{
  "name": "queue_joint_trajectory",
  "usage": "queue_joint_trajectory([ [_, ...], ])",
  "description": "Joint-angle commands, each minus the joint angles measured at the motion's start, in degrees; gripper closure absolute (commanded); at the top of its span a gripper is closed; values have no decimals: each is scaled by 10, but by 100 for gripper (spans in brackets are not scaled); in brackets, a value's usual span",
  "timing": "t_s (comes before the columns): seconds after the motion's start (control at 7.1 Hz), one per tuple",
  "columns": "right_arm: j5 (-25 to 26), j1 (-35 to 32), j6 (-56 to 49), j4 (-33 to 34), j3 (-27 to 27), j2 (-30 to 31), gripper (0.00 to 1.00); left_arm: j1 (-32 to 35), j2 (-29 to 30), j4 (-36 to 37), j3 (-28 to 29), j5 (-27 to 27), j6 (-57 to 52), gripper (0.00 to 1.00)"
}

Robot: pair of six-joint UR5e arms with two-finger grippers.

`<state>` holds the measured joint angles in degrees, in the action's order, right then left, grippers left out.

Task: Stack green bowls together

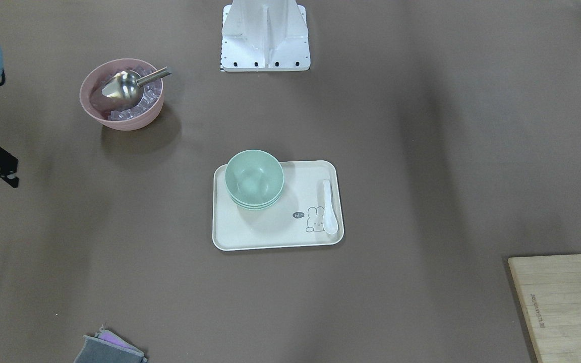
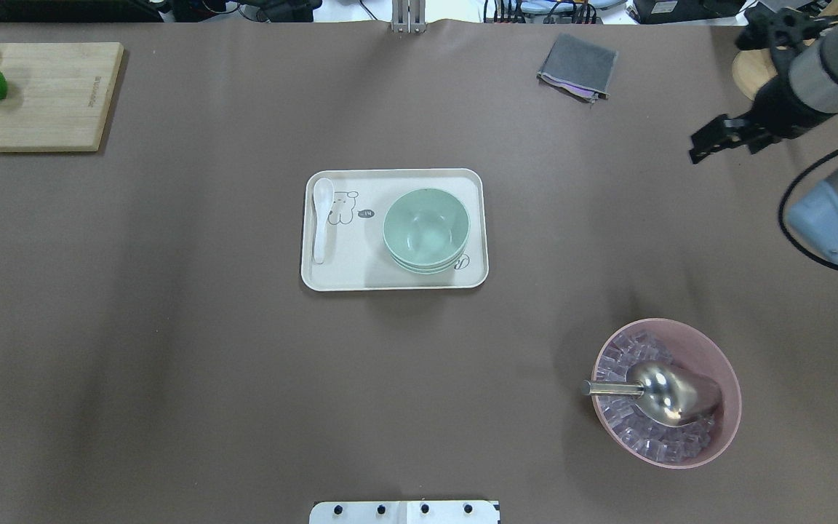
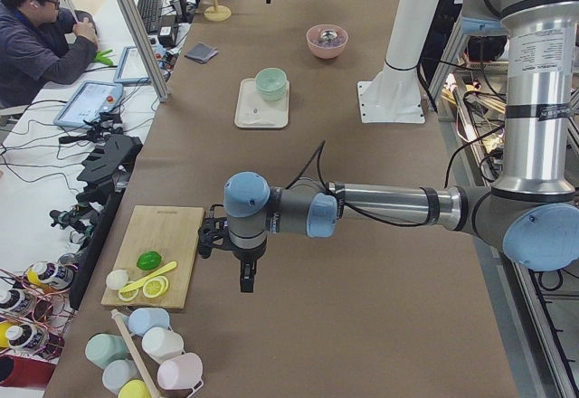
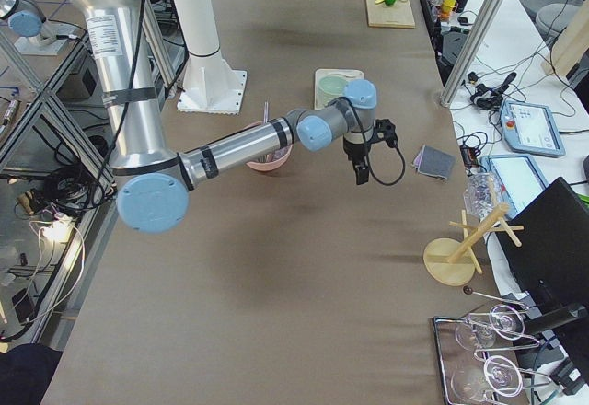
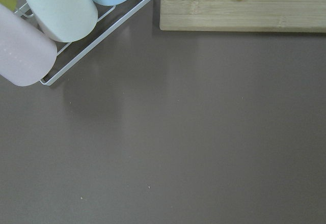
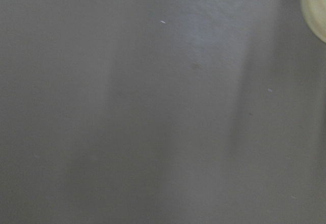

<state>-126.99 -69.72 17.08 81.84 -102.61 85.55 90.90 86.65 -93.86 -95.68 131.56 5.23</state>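
The green bowls are nested in one stack on the right part of a cream tray at the table's middle. The stack also shows in the front view and small in the side views. My right gripper hangs far to the right of the tray, empty, its fingertips wide open; it also shows in the front view and the right side view. My left gripper shows only in the left side view, beside the cutting board; I cannot tell its state.
A pink bowl with ice cubes and a metal scoop stands near right. A white spoon lies on the tray's left. A wooden cutting board with lime and lemon is far left. A grey cloth lies far right. Cups on a rack sit by the board.
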Motion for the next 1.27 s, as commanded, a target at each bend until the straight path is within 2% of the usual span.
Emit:
queue_joint_trajectory([
  [0.0,15,-85,-78,-2,1,131,0,-1,-3,-1,1,0,0,1],
  [0.14,31,-107,-85,8,11,151,0,-1,-3,-1,0,0,0,1],
  [0.28,25,-135,-86,27,18,168,0,-1,-5,-1,-1,0,0,1],
  [0.42,30,-154,-106,36,7,171,0,-1,-5,-1,0,0,0,1],
  [0.56,22,-161,-118,67,4,161,0,-1,-5,0,0,0,0,1],
  [0.7,20,-168,-126,127,1,128,0,-1,-5,0,0,0,0,1],
  [0.85,20,-177,-153,174,-20,118,0,-1,-5,0,-1,0,-2,1],
  [1.13,16,-177,-150,174,-32,127,0,-1,-4,5,4,3,-2,1],
])
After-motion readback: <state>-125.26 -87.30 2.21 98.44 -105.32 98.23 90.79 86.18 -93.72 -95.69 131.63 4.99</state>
